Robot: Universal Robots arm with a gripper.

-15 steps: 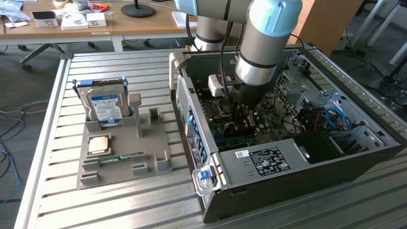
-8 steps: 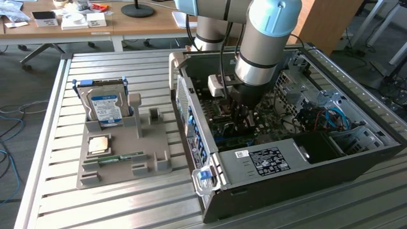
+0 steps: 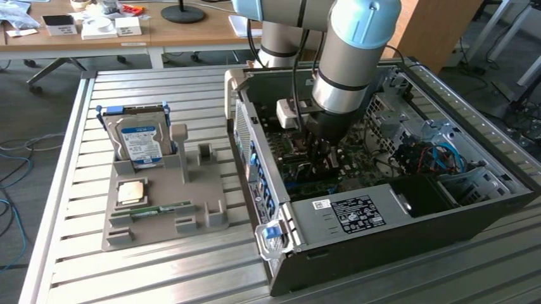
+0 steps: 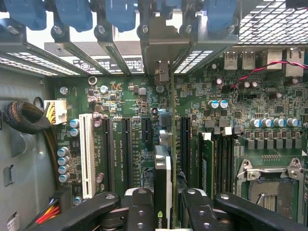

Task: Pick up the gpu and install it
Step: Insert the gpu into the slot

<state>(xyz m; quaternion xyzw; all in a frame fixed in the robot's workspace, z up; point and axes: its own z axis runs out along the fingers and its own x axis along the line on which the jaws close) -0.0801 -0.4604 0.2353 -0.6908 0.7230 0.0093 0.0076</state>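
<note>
the gpu (image 4: 162, 192) is held edge-on between the partly closed pincer (image 4: 162, 204) fingers. its long axis is run along the motherboard (image 4: 134, 103) slots, directly beneath the pincer.

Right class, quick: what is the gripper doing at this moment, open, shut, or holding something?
Gripper: closed on the gpu, held edge-on over the motherboard slots inside the computer case.

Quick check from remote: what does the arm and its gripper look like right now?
The arm is a silver-grey tube with light blue joint caps, and black cables run down its side. A white block sits at the wrist above the dark gripper. In the wrist view, its fingers are black, with round bolts at the joints.
</note>
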